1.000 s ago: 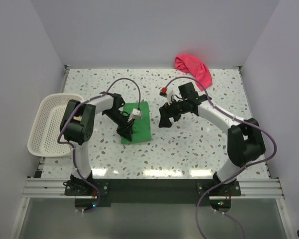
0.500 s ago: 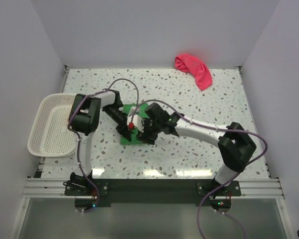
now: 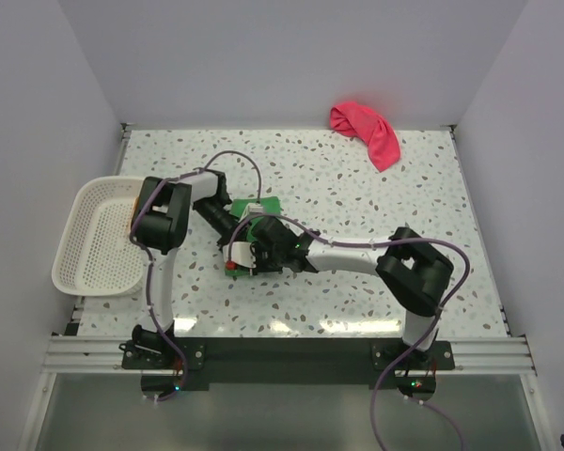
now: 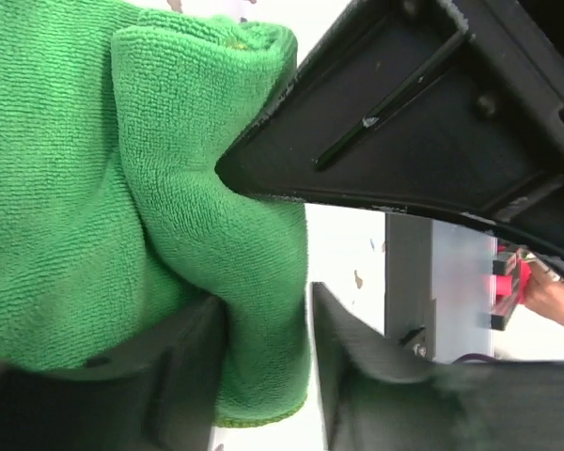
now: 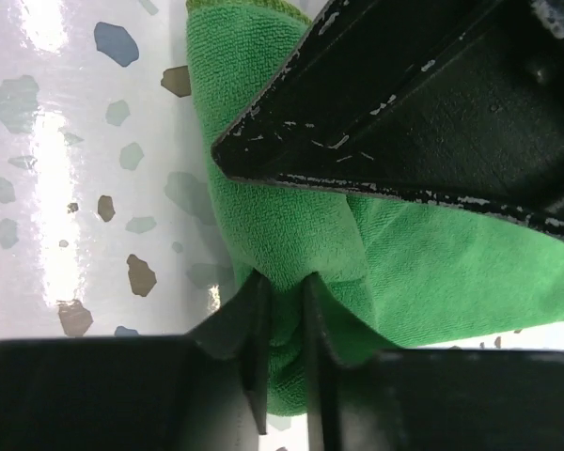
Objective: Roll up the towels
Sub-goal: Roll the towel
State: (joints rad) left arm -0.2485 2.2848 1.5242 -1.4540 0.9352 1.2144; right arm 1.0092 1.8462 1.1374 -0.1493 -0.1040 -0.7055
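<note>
Pulling two ways could spoil it: if our left gripper point(image 4: 230, 240) and right gripper point(image 5: 240, 221) tug apart, the green towel point(image 5: 404, 272) may bunch up and not roll. It lies on the table point(image 3: 357, 188), left of the middle, under both grippers. Our right gripper squeezes its folded edge. The left has a fold between its fingers; we cannot tell if it squeezes. A second ago the towel lay flat, and our right gripper hung wide open beside it.
</note>
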